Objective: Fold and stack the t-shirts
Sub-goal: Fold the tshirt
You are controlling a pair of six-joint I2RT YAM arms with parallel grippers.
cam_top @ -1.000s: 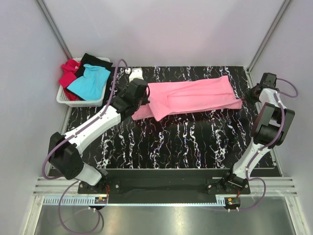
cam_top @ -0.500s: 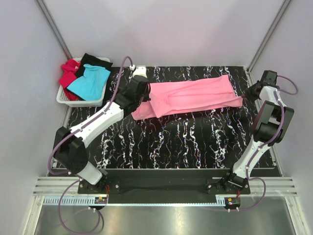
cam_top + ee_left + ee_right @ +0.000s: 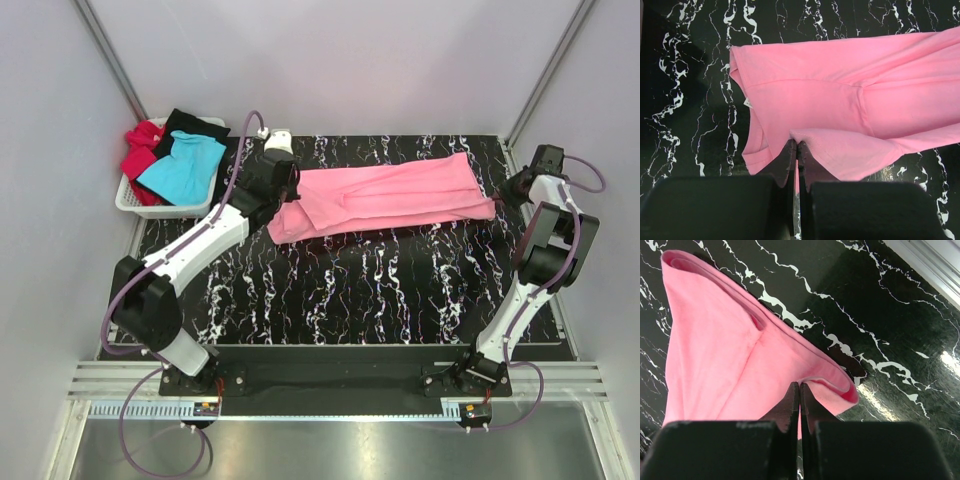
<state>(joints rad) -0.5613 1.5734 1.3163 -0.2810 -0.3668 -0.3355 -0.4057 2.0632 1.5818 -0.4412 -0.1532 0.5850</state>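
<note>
Pink cloth sits between the closed fingers of your left gripper (image 3: pixel 796 146). The jaws are pressed together, with only a thin fold of the pink t-shirt (image 3: pixel 855 95) caught between them, at the shirt's left end. Your right gripper (image 3: pixel 800 386) is closed in the same way, its jaws together on the rolled edge of the same shirt at the opposite end.

Between the two grippers the pink t-shirt lies stretched out in a long band across the far half of the worktop (image 3: pixel 350 290). It runs from about a third of the way in from the left edge to close to the right edge. It looks folded lengthwise, with one layer over the other. A small white label (image 3: pixel 746 103) shows near its left end.

On the far left corner of the worktop you see the white basket (image 3: pixel 165 208). In it lie the turquoise t-shirt (image 3: pixel 182 165) on top, the red t-shirt (image 3: pixel 140 155) at the left and the black t-shirt (image 3: pixel 195 125) at the far side. All three are loose and unfolded, and they hang partly over the rim.
</note>
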